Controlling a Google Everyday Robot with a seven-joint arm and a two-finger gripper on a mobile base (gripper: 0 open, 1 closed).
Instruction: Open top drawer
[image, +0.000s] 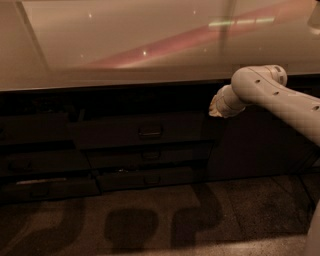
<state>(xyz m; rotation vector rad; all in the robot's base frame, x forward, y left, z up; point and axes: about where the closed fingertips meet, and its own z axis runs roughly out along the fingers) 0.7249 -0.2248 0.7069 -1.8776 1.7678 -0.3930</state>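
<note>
The top drawer (115, 132) is the widest dark front just under the countertop, with a small rectangular pull handle (150, 131) at its centre. My pale arm (272, 92) reaches in from the right. The gripper (214, 110) at its end hangs in front of the dark cabinet face, just right of the drawer's upper right corner and well to the right of the handle. Past the pale wrist, the gripper shows as a pale tan tip against the dark.
A glossy pale countertop (150, 45) overhangs the drawers. Two shallower drawer fronts (145, 156) sit below the top one, with another stack (40, 165) to the left. A plain dark cabinet door (260, 145) is behind the arm. Speckled floor (150, 220) lies in front.
</note>
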